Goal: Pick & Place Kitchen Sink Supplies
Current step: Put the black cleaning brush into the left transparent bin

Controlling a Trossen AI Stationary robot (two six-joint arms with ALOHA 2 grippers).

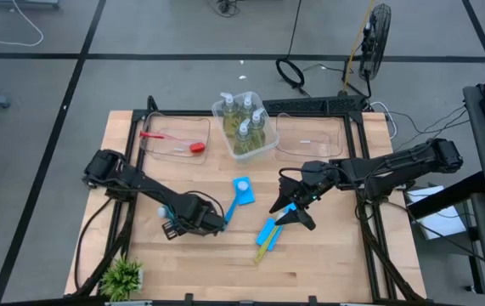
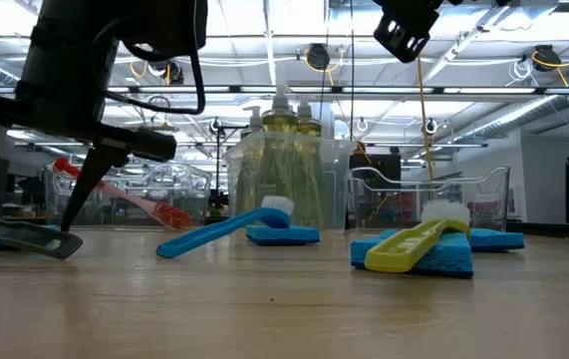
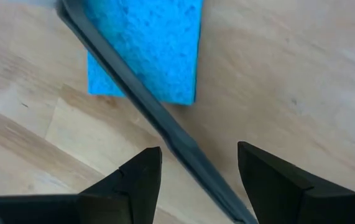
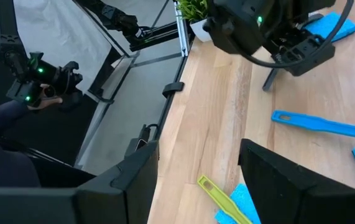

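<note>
A black dish brush [image 3: 165,124] lies on the table, its handle running slantwise over a blue sponge [image 3: 158,43]. My left gripper [image 3: 199,162] points down with its fingers open on either side of that handle, and I see no touch. A blue brush [image 1: 235,202] rests its head on a second blue sponge [image 2: 282,236]. A yellow-green brush [image 2: 414,244] lies on a third sponge [image 1: 266,229]. My right gripper [image 4: 199,168] hangs open above the table, right of the blue brush. Pump bottles [image 1: 244,126] stand in the middle clear bin.
A red brush [image 1: 174,140] lies in the clear bin at the back left. Another clear bin [image 1: 310,136] stands at the back right. A small green plant [image 1: 123,276] sits at the near left corner. Bare wood shows along the near edge.
</note>
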